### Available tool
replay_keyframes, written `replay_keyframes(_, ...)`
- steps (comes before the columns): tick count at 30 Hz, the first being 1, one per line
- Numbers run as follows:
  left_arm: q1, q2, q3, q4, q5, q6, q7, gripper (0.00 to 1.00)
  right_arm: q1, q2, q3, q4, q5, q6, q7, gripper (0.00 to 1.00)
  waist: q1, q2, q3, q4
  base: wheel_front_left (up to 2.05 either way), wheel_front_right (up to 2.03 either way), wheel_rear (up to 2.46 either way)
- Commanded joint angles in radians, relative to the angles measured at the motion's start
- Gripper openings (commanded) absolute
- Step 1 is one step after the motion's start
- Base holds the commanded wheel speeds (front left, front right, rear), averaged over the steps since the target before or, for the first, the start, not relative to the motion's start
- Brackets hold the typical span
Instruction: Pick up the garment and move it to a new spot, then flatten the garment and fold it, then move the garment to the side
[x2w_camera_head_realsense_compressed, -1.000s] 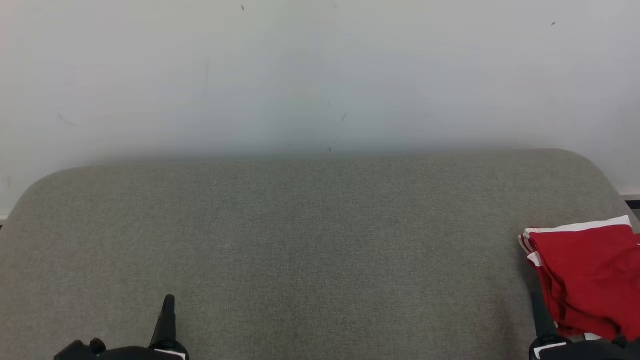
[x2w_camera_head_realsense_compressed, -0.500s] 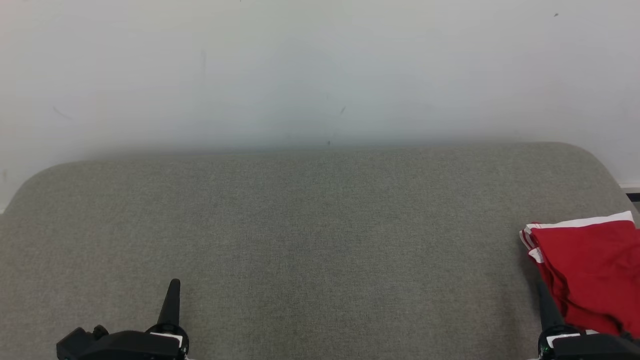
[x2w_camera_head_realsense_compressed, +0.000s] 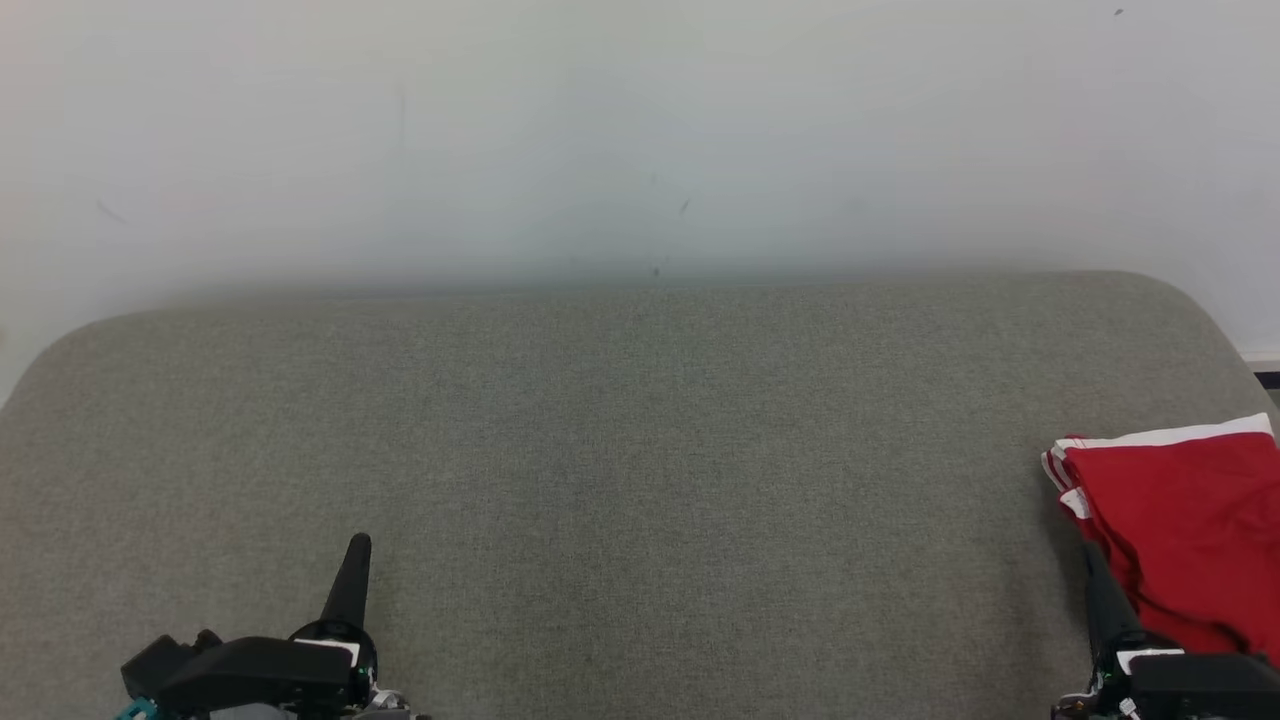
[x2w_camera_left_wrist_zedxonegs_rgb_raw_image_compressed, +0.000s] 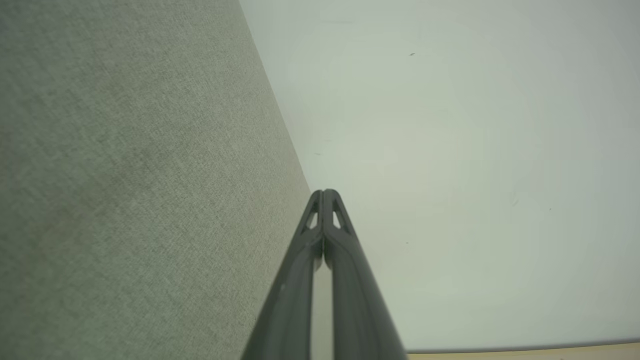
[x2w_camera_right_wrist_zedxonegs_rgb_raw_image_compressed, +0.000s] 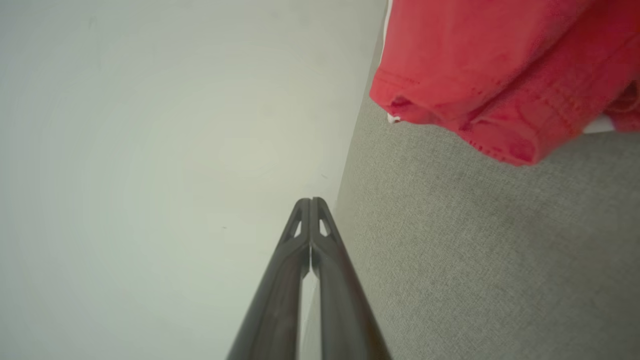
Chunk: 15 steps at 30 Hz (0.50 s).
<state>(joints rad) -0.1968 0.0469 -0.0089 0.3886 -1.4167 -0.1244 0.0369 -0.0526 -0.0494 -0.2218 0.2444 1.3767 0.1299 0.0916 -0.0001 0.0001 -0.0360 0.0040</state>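
Near, the left hand (x2w_camera_head_realsense_compressed: 357, 548) and right hand (x2w_camera_head_realsense_compressed: 1093, 558) are both closed fully, holding nothing; the camera has tilted, so more of them shows than before; the red garment (x2w_camera_head_realsense_compressed: 1185, 530) lies unchanged at the right edge of the grey surface (x2w_camera_head_realsense_compressed: 640, 450), beside the right hand.

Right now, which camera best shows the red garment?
The head view: the red garment lies folded at the right end of the grey surface, cropped by the frame edge. The right wrist view gives a close-up of its hems. The left wrist view faces surface and wall.
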Motion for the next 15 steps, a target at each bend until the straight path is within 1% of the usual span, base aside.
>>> replay_keyframes(1,-0.028,0.005,-0.003,0.000,-0.022,-0.007,0.006,0.00,-0.015,-0.001,-0.005,-0.006,0.023,0.001,0.007,0.00,0.0001,-0.0001,0.002,0.000,0.00,0.00,0.00)
replay_keyframes(15,-0.064,0.005,-0.010,0.016,-0.127,-0.009,0.030,0.00,-0.033,-0.001,-0.020,-0.009,0.131,0.001,0.028,0.00,0.0001,-0.0001,0.022,-0.003,0.00,0.00,0.00)
